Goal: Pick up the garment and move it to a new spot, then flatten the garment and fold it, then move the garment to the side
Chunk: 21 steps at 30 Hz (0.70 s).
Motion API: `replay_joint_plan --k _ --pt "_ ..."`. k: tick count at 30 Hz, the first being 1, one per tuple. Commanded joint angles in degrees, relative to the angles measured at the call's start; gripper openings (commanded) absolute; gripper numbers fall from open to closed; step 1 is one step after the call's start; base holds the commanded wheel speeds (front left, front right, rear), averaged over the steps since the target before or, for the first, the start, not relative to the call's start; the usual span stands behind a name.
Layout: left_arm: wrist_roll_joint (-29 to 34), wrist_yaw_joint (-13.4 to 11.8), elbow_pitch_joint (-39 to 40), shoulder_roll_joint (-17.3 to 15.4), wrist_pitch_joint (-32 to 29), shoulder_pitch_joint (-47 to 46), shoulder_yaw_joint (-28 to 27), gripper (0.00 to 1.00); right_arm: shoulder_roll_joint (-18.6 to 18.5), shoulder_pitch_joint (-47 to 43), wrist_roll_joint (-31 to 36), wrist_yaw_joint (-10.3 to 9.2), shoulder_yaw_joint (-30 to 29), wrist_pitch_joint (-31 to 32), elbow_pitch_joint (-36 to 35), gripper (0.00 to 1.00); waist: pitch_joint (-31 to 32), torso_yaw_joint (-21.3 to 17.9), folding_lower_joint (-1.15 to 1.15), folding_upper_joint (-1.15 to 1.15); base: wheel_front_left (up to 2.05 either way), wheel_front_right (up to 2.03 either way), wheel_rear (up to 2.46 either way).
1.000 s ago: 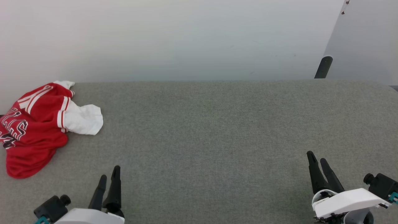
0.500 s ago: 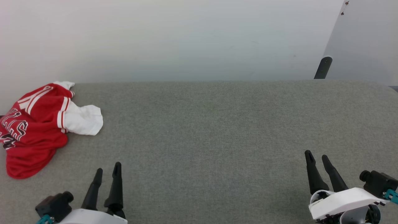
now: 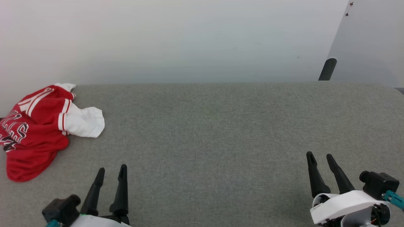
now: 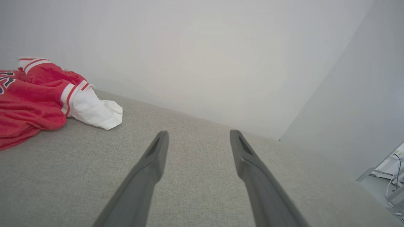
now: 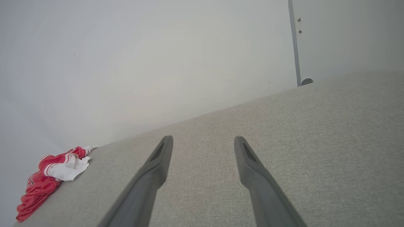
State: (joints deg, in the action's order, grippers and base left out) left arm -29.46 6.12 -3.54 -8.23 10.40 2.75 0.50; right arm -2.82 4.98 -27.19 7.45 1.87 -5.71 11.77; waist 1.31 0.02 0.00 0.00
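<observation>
The garment (image 3: 34, 132) lies crumpled at the far left of the grey surface, red with a white sleeve sticking out to the right and part of the black lettering showing. It also appears in the left wrist view, the garment (image 4: 38, 97), and small in the right wrist view, the garment (image 5: 50, 176). My left gripper (image 3: 112, 170) is open at the lower left, below and right of the garment, nothing between its fingers. My right gripper (image 3: 320, 156) is open at the lower right, far from the garment.
The grey fabric surface (image 3: 208, 135) stretches wide between the grippers. A pale wall (image 3: 176, 37) runs behind its far edge. A dark post (image 3: 327, 68) stands at the back right corner beside a light panel.
Both grippers have stayed open. The left gripper has risen slightly in the head view and the right one has shifted a little left. The garment lies as before.
</observation>
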Motion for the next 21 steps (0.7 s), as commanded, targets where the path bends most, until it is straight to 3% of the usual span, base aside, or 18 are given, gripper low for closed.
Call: replay_joint_plan --k 1,21 --pt "1.6 0.3 0.8 -0.1 0.5 0.2 -0.1 1.00 0.0 0.8 1.5 0.04 0.1 -0.5 -0.6 1.00 0.0 0.0 0.00 0.00 0.00 0.00 0.00" --pt "11.5 1.0 2.7 0.3 2.9 1.6 0.1 1.00 -0.1 0.5 10.5 0.05 1.0 -2.0 -1.7 1.00 0.3 -0.2 0.00 0.00 0.00 0.00 0.00"
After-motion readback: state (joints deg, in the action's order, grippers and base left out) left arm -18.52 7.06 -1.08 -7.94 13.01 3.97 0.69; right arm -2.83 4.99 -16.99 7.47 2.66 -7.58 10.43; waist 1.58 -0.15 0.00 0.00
